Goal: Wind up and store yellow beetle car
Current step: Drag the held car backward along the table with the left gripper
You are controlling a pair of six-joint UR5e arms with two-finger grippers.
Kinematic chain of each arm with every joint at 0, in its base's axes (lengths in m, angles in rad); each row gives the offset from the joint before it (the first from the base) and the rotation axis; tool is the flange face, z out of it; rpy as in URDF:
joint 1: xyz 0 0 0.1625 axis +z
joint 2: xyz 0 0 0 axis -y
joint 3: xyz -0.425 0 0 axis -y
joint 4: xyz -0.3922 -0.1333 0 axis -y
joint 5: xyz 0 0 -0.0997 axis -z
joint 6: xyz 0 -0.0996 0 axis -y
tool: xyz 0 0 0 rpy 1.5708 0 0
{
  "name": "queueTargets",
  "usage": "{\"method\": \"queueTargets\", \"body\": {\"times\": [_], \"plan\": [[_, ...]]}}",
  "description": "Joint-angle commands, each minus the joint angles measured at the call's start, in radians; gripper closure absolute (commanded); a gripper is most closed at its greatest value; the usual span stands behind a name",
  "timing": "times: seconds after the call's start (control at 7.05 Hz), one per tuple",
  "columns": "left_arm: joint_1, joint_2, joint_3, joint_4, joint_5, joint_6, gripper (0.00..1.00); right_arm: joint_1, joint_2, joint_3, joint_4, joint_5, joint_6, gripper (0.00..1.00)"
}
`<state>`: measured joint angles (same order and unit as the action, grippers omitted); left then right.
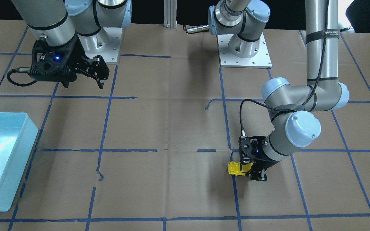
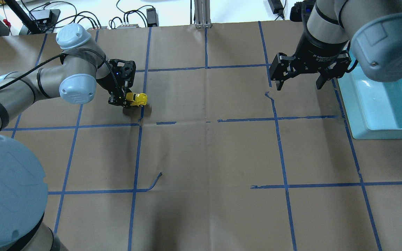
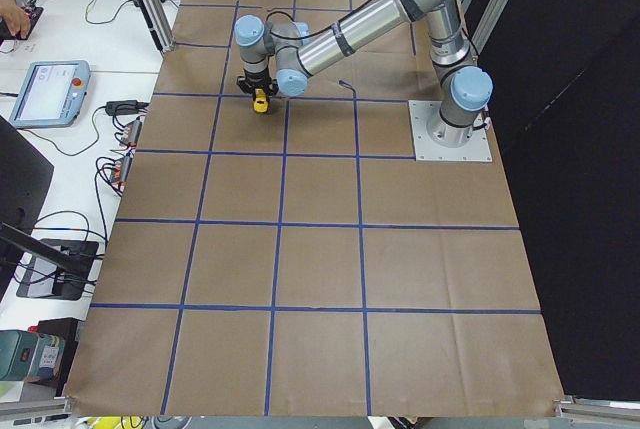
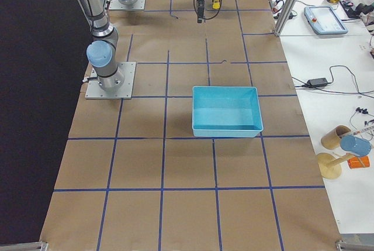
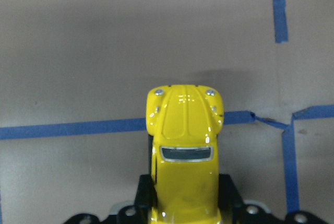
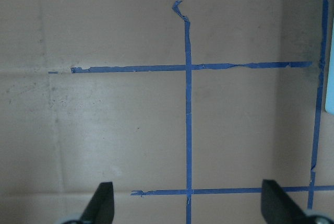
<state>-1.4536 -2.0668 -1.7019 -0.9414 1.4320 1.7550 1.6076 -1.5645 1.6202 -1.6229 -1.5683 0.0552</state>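
Note:
The yellow beetle car (image 5: 185,145) sits between the two fingers of my left gripper (image 5: 185,195), nose pointing away from the wrist. In the overhead view the left gripper (image 2: 127,99) is shut on the car (image 2: 136,99), low over the brown paper near a blue tape crossing, with a shadow beneath it. In the front-facing view the car (image 1: 235,168) sticks out of the gripper (image 1: 247,170). My right gripper (image 2: 298,83) is open and empty, hanging above the table far to the right; its fingers (image 6: 104,200) frame bare paper.
A light blue bin (image 2: 386,133) stands on the table, just right of the right gripper; it also shows in the front-facing view (image 1: 21,166) and the right side view (image 4: 228,132). Blue tape lines grid the brown paper. Both arm bases stand at the robot's side.

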Motion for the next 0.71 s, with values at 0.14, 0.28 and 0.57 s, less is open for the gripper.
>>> {"method": "queueTargets", "body": {"times": [0.14, 0.28, 0.57], "plan": [[0.006, -0.028, 0.011, 0.003, 0.025, -0.002, 1.00, -0.002, 0.005, 0.000, -0.002, -0.001, -0.001, 0.00], [0.007, -0.029, 0.013, 0.003, 0.021, -0.003, 1.00, 0.000, 0.011, 0.001, -0.015, 0.002, 0.000, 0.00], [0.012, -0.035, 0.013, 0.009, 0.021, -0.005, 1.00, 0.003, 0.031, -0.006, -0.028, 0.002, 0.000, 0.00]]}}
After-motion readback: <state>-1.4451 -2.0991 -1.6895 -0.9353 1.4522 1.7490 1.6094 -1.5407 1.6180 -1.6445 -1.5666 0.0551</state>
